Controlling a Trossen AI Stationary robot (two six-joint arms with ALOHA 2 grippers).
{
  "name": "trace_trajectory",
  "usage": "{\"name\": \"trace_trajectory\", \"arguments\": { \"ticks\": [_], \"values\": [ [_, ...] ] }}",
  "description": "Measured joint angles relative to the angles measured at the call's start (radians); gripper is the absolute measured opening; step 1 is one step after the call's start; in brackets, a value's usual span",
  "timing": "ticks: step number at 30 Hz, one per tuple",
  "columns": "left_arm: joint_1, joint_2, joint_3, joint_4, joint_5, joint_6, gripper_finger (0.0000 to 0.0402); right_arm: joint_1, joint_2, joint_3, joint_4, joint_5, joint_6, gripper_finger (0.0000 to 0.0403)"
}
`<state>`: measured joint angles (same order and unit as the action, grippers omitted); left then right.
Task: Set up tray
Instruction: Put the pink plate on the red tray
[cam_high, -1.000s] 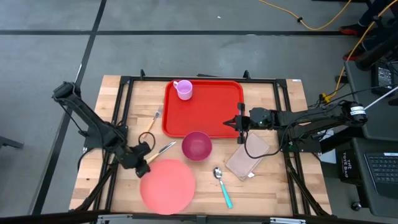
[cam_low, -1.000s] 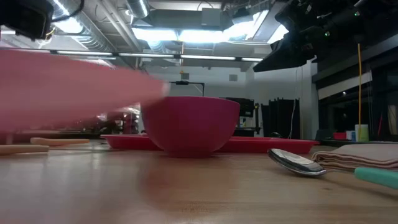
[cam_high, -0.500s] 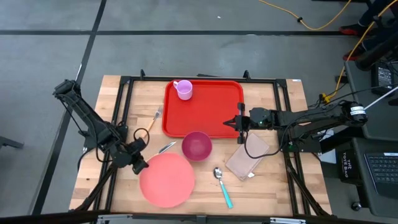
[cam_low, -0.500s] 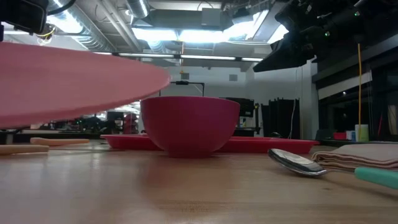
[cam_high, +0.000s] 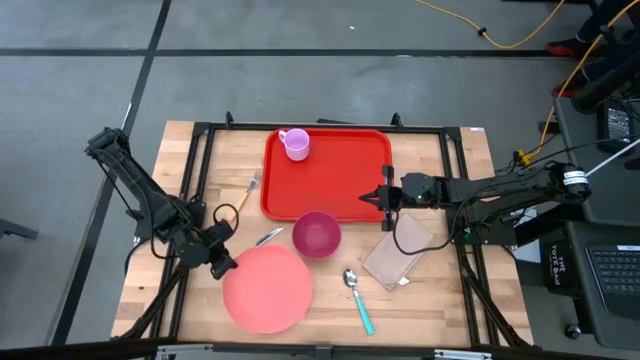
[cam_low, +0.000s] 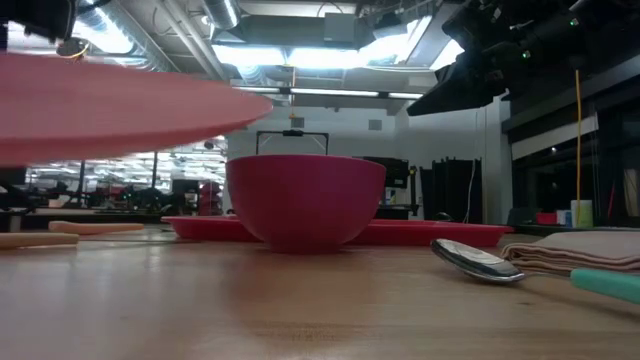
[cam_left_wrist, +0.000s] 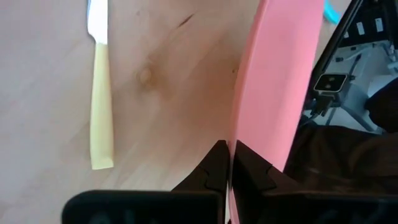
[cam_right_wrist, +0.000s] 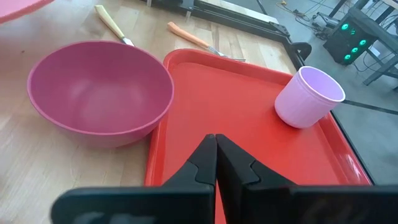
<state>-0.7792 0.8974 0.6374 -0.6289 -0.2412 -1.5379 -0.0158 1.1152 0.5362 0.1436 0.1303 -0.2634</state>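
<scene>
The red tray (cam_high: 340, 185) lies at the table's far middle with a lilac cup (cam_high: 296, 144) standing in its far left corner. A magenta bowl (cam_high: 316, 234) stands on the wood at the tray's near edge. My left gripper (cam_high: 222, 262) is shut on the round salmon-pink plate (cam_high: 267, 290), which shows above the table in the low view (cam_low: 120, 105). My right gripper (cam_high: 385, 198), shut, hovers over the tray's near right corner (cam_right_wrist: 214, 163) and touches nothing. My left gripper pinches the plate's left rim (cam_left_wrist: 241, 127) between its two fingers (cam_left_wrist: 214, 171), one on each face. It comes from the table's left, reaching over the wood. The plate is lifted clear of the table and lies nearly level.
A yellow-handled knife (cam_high: 262, 240) and an orange-handled fork (cam_high: 247, 190) lie left of the tray. A teal-handled spoon (cam_high: 355, 298) and a folded beige napkin (cam_high: 398, 255) lie to the bowl's right, near the right arm. The black frame rail (cam_high: 330, 127) runs along the far edge.
My left gripper has risen and moved a little toward the table's far side, carrying the plate. The plate, tilted half a second ago, has come higher above the table and more level. The right arm has kept still.
</scene>
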Motion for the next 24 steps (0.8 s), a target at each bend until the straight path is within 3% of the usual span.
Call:
{"name": "trace_trajectory", "arguments": {
  "ticks": [6, 11, 17, 24],
  "values": [
    [0.0, 0.0, 0.117, -0.109, -0.099, 0.117, 0.0002, 0.0, 0.0, 0.0, 0.0, 0.0, 0.0, 0.0007],
    [0.001, 0.0, 0.194, -0.21, -0.25, 0.246, 0.0002, 0.0, 0.0, 0.0, 0.0, 0.0, 0.0, 0.0007],
    [0.002, 0.0, 0.242, -0.213, -0.34, 0.386, 0.0002, 0.0, 0.0, 0.0, 0.0, 0.0, 0.001, 0.0007],
    [0.023, -0.002, 0.246, -0.213, -0.563, 0.617, 0.0002, 0.0, 0.0, 0.0, 0.001, 0.0, 0.001, 0.0007]
  ]
}}
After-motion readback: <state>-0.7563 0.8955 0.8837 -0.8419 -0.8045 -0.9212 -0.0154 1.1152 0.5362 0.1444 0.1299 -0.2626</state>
